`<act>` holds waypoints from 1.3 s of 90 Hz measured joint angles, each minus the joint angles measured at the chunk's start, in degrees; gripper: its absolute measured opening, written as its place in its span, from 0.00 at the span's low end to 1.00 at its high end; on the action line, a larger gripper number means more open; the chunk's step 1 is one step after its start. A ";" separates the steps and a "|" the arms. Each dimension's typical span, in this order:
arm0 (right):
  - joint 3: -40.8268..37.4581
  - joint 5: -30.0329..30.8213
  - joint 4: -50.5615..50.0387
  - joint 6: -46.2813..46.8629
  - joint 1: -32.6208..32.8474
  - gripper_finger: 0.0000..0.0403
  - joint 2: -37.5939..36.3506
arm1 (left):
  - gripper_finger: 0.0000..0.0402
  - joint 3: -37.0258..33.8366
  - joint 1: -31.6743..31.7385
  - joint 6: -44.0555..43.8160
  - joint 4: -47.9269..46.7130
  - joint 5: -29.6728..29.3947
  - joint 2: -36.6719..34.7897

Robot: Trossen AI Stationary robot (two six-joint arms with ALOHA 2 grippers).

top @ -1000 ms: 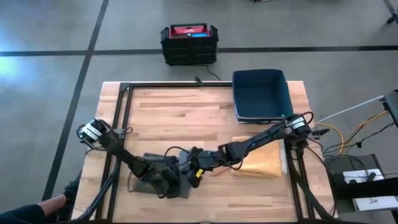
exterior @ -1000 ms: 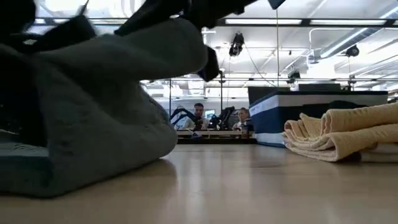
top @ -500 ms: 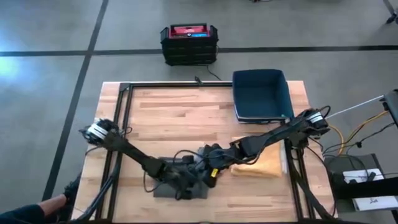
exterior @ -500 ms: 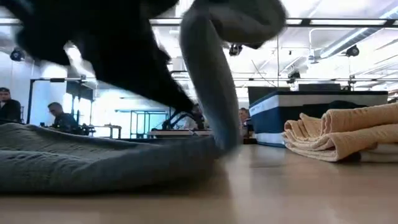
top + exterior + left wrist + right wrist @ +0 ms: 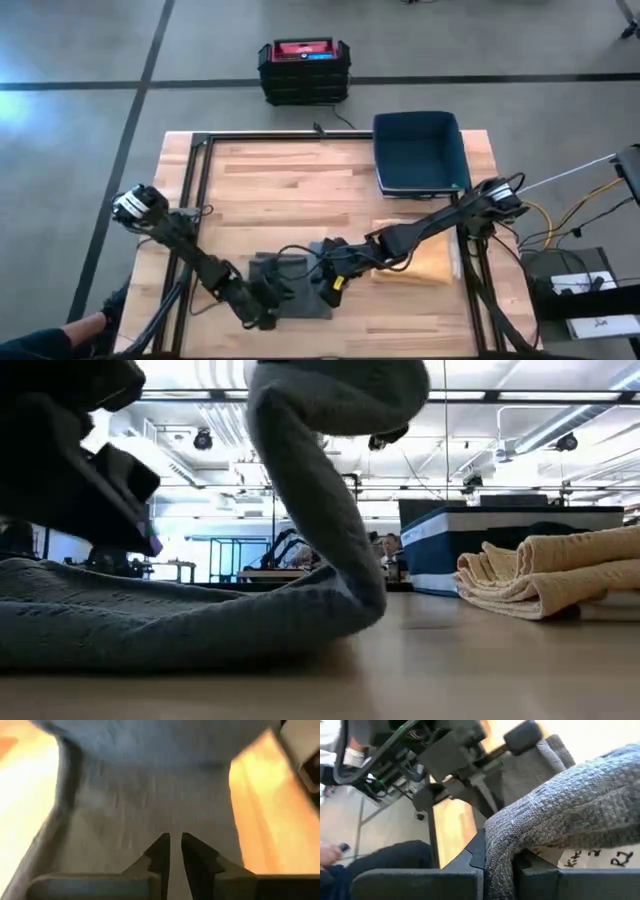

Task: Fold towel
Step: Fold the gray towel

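High view shows the gray towel [image 5: 295,285] lying near the front edge of the wooden table [image 5: 280,180], between the two arms, with the left gripper [image 5: 262,305] at its left front corner and the right gripper [image 5: 333,272] at its right side. From the right wrist view, the right gripper [image 5: 497,855] is clamped on a thick roll of the towel's edge [image 5: 560,815], its fingers [image 5: 525,862] pressed against the cloth on both sides. The low view agrees: that edge [image 5: 320,480] rises well off the table in a tall loop while the rest of the towel lies flat on the wood. In the left wrist view the left gripper [image 5: 175,850] has its fingers [image 5: 161,851] almost closed with only a thin slit between them and nothing held; flat towel lies straight ahead of the tips. So the relation that matters is this: the raised edge hangs from the right gripper, and the flat part it must cover stretches leftward toward the left gripper. I judge the right arm should carry that edge across to the left. A folded tan towel [image 5: 425,262] lies just right of the work, and a blue bin [image 5: 420,150] sits behind it.
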 joint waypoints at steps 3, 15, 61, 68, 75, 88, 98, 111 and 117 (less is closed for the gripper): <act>0.00 -0.18 1.38 0.06 -0.02 0.02 0.47 | 0.06 -0.66 0.29 0.02 0.85 0.05 0.81; 0.00 -0.14 7.32 1.17 -0.02 0.02 2.70 | 0.01 -1.19 1.43 0.47 2.08 0.32 3.16; 0.05 -0.17 20.62 3.00 -1.14 0.02 9.77 | 0.00 3.89 3.49 7.88 0.72 4.24 6.24; 0.04 -0.35 20.06 2.35 -1.17 0.02 9.36 | 0.00 5.27 2.92 7.34 -6.86 4.39 2.78; 0.04 -0.14 18.85 1.35 -1.27 0.02 8.74 | 0.00 6.93 2.13 3.96 -16.09 4.16 -1.34; -0.04 0.04 18.00 0.11 -1.36 0.02 8.81 | 0.00 9.16 -1.24 -4.11 -32.08 3.22 -8.36; -0.04 -1.35 17.65 -0.45 -1.32 0.02 8.77 | 0.00 8.40 -5.27 -11.40 -40.16 3.45 -12.42; -0.04 -2.17 16.31 -0.65 -1.29 0.02 8.87 | 0.00 2.58 -9.28 -18.42 -38.09 2.34 -12.43; -0.04 -3.71 16.03 -0.95 -1.32 0.02 8.83 | 0.00 -0.29 -9.52 -20.16 -29.77 2.19 -11.16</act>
